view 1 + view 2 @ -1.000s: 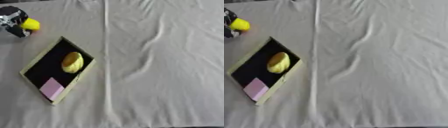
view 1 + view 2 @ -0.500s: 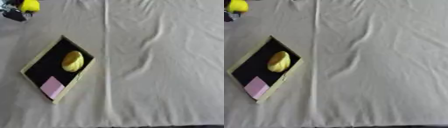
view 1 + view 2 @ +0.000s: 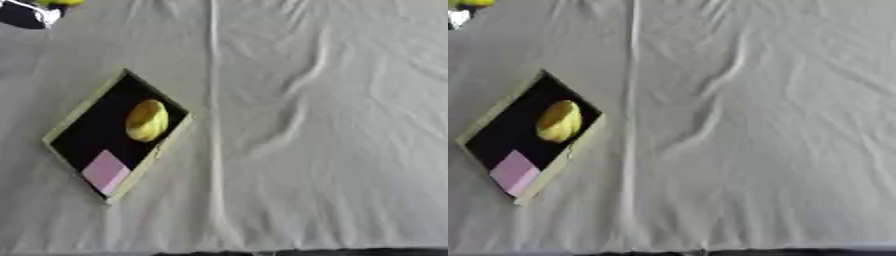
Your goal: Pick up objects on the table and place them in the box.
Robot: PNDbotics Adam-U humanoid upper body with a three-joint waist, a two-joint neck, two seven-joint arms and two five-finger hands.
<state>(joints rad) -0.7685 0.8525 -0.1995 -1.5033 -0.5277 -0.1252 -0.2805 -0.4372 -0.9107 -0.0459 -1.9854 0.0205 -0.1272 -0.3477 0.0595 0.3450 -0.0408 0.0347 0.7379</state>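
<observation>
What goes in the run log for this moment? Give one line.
left hand: top-left corner, with yellow object | box: holds yellow fruit, pink block | right hand: unseen

The top-left corner is cutting off the left hand (image 3: 26, 14), leaving only a dark and white part showing, one of its fingers. A yellow thing (image 3: 59, 2) beside it is showing only as a sliver at the top edge, its shape unreadable.
</observation>
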